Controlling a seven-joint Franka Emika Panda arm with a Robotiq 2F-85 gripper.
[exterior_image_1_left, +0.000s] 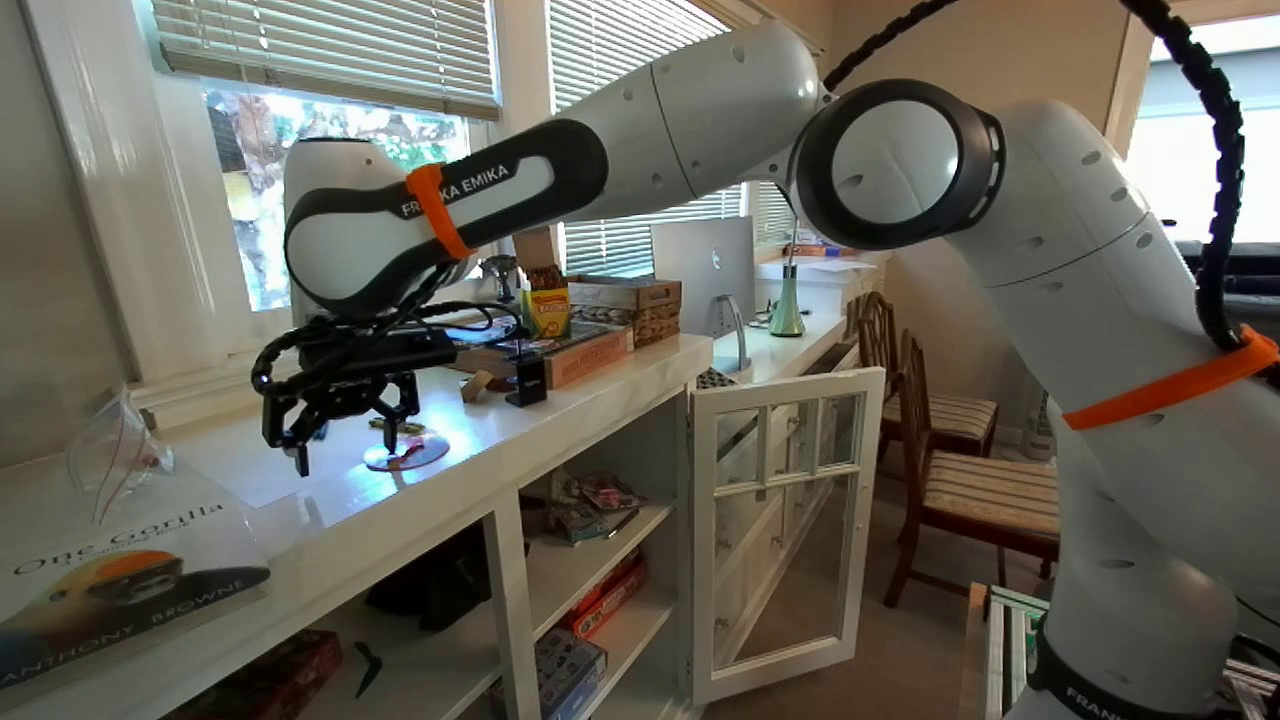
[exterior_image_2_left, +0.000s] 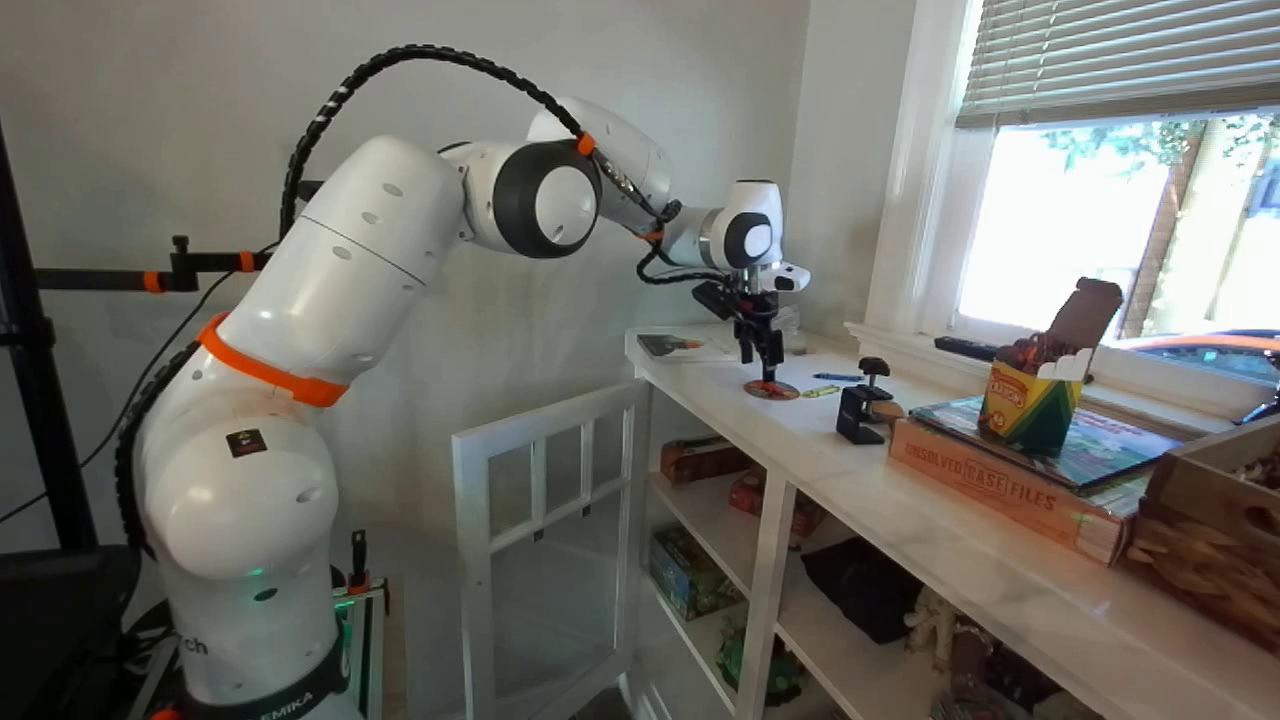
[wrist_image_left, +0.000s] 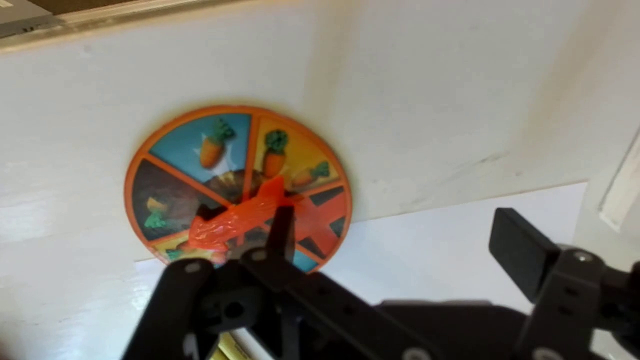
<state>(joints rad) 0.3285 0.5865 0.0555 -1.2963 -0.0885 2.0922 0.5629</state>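
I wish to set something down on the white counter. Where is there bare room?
Bare: the counter in front of the orange box and black clamp, and between the carrot disc and the counter's front edge. Crowded: around the open gripper, disc and crayons, and by the crate.

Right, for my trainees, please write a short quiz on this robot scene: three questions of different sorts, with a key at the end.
1. Multiple choice: What is pictured on the round, glossy, orange-rimmed disc?
A. apples
B. carrots
C. bananas

2. True or false: The black two-fingered gripper is shut tight.

3. Fill the gap: The yellow-and-green cardboard crayon box stands in a stack above an orange cardboard box marked "____ Case Files".

Key:
1. B
2. False; it is open and holds nothing.
3. Unsolved
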